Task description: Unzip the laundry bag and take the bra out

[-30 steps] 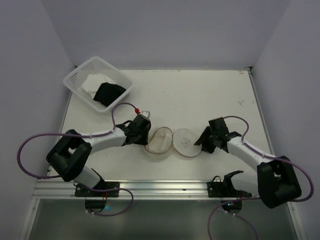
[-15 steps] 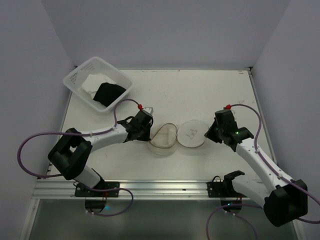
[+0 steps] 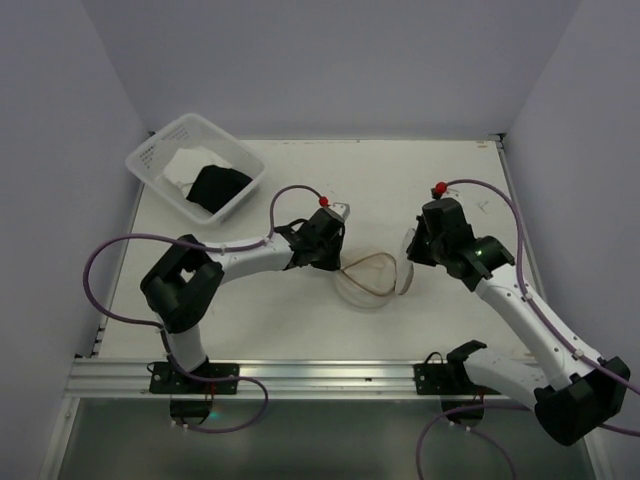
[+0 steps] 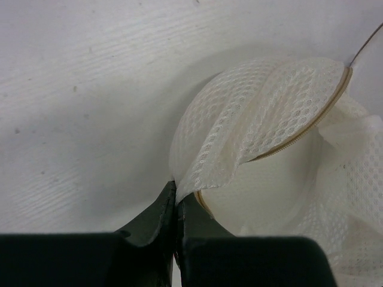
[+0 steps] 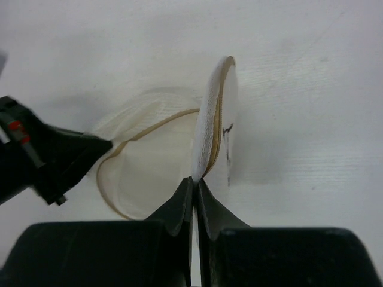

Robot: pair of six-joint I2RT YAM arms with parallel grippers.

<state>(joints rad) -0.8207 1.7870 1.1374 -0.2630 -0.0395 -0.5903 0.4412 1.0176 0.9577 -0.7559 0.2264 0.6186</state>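
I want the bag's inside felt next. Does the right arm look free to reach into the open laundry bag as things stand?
Probably not: the right hand is shut on the laundry bag's raised flap, the left hand on its opposite rim. One must let go first.

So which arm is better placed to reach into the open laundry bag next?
Left, probably: the left fingers pinch the laundry bag at its rim, right beside the open mouth, while the right fingers hold the flap upright, propping it open.
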